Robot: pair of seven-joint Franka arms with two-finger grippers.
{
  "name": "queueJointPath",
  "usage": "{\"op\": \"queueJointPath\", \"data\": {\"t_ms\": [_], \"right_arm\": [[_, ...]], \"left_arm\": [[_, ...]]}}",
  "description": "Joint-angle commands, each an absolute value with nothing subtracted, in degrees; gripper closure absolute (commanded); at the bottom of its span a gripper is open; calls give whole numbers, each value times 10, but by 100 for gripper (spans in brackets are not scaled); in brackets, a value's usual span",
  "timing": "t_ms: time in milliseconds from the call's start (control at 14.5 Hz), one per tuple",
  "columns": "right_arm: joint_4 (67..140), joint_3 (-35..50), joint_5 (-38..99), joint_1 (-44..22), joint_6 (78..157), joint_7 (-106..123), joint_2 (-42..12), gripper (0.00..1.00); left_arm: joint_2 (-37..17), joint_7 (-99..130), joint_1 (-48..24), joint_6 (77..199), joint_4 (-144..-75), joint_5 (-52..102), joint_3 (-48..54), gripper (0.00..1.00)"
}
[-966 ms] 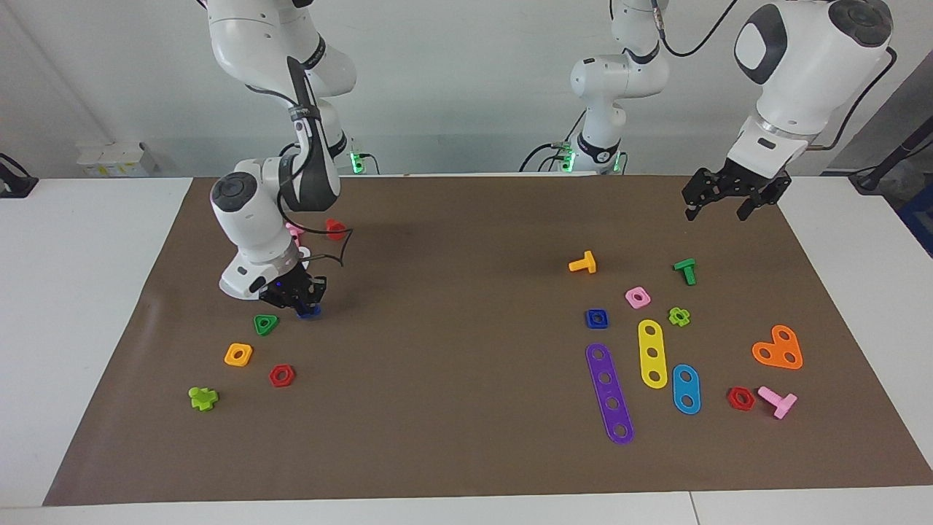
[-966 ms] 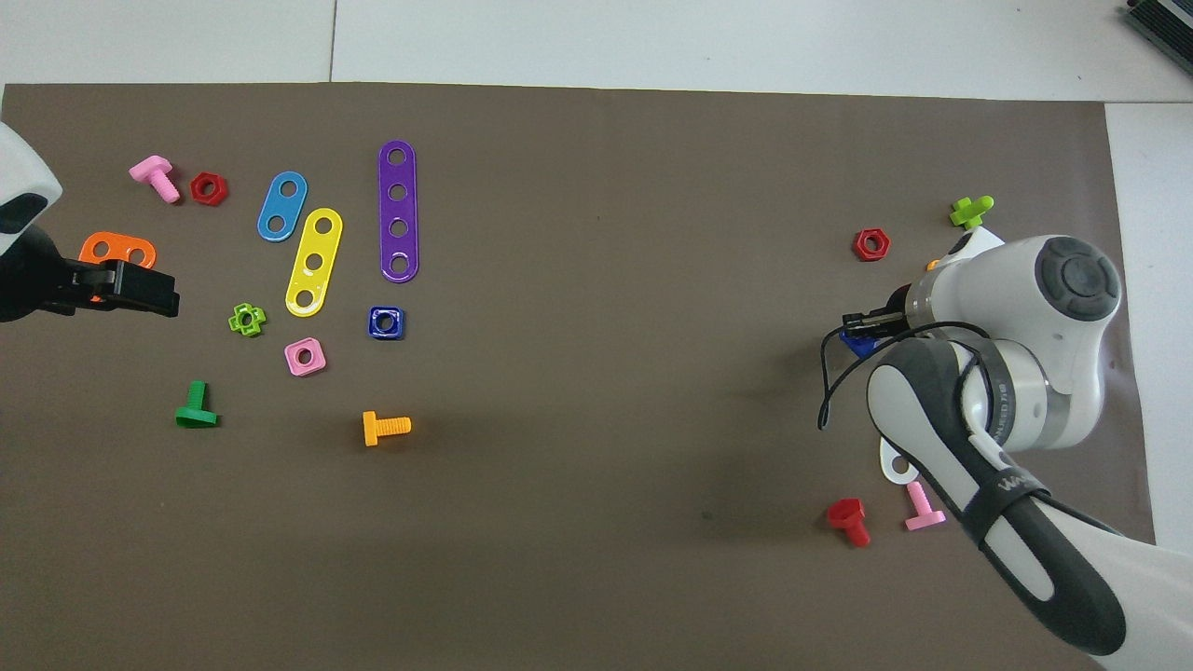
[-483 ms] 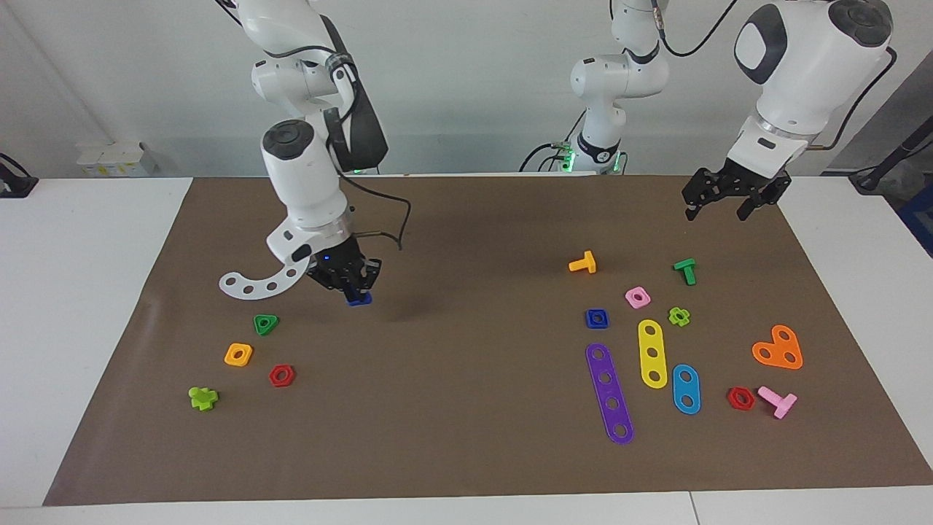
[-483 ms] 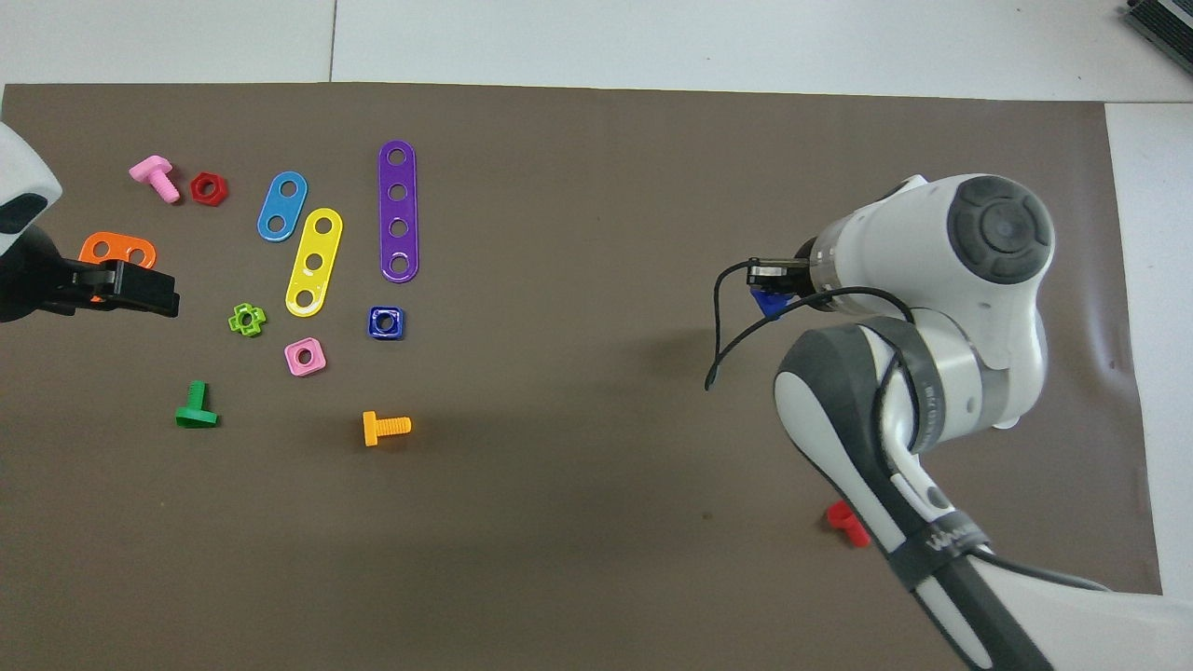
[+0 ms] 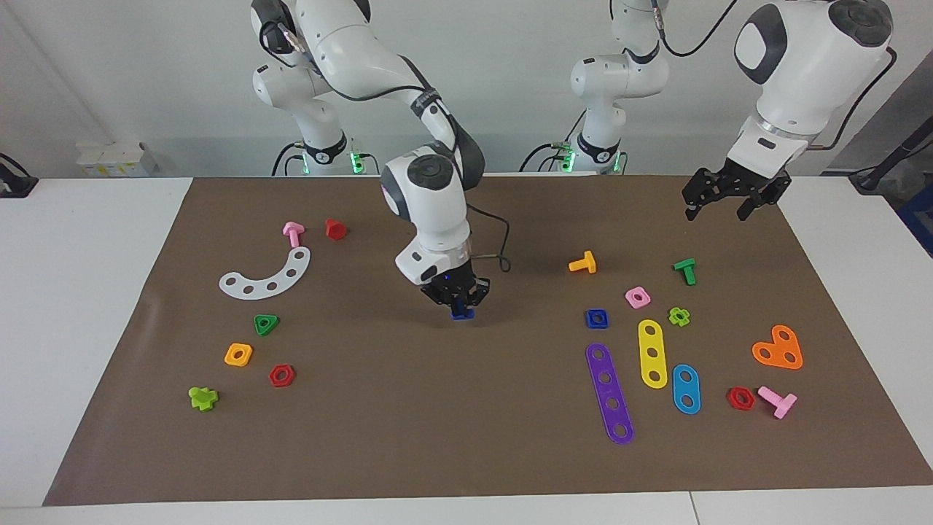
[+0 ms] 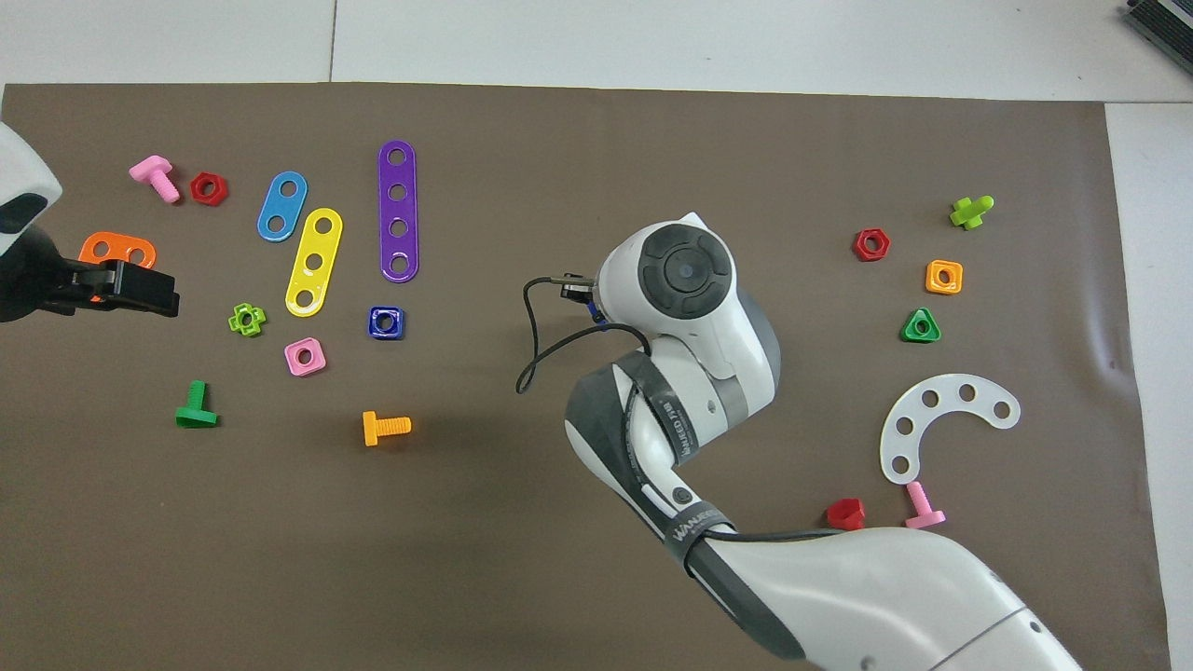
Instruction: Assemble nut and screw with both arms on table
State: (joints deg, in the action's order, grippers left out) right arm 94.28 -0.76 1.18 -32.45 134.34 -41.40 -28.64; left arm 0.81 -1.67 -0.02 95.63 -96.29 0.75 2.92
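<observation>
Item: right tool [image 5: 459, 300], low over the middle of the brown mat [image 5: 452, 408], pinching the dark-blue screw [image 5: 461, 314], whose flat head shows just below the fingertips; whether the head touches the mat cannot be told. In the overhead view the arm's wrist hides nearly all of this grip. Item: dark-blue square nut [image 5: 596, 318], flat on the mat toward the left arm's end of the worktop [image 5: 87, 292], beside the pink square nut [image 5: 637, 297] and just nearer the robots than the purple strip [image 5: 609, 394]. Item: left tool [image 5: 732, 195], spread and holding nothing, waiting in the air over the mat's edge at its own end. Step in hand, as judged: bringing the screw to where the nut can be fitted. Handling notes: keep the stem upright and the pinch firm; hold or set the screw steady where the left arm can reach; the left tool needs to pick the blue nut, not the pink one close by, grip it by its outer edges so the hole is free, and lower it squarely over the stem.
</observation>
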Motion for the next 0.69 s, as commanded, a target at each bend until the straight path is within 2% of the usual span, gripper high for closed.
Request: {"op": "queueJointPath", "data": {"t_ms": [0, 207, 276, 345, 414, 621], "right_arm": [[931, -10, -12, -330, 1357, -445, -305, 100], [960, -9, -12, -343, 1357, -459, -300, 100], [968, -9, -12, -345, 1357, -471, -297, 89], [969, -9, -12, -346, 1357, -479, -297, 15], [963, -9, -12, -346, 1359, -488, -298, 0], [959, -10, -11, -339, 1350, -486, -282, 0]], "left_arm": [[8, -17, 5, 944, -956, 13, 31, 0], [8, -17, 5, 945, -956, 13, 31, 0], [8, -17, 5, 945, -956, 13, 31, 0], [8, -17, 5, 945, -956, 13, 31, 0], [8, -17, 5, 945, -956, 13, 31, 0], [8, -17, 5, 945, -957, 13, 31, 0]]}}
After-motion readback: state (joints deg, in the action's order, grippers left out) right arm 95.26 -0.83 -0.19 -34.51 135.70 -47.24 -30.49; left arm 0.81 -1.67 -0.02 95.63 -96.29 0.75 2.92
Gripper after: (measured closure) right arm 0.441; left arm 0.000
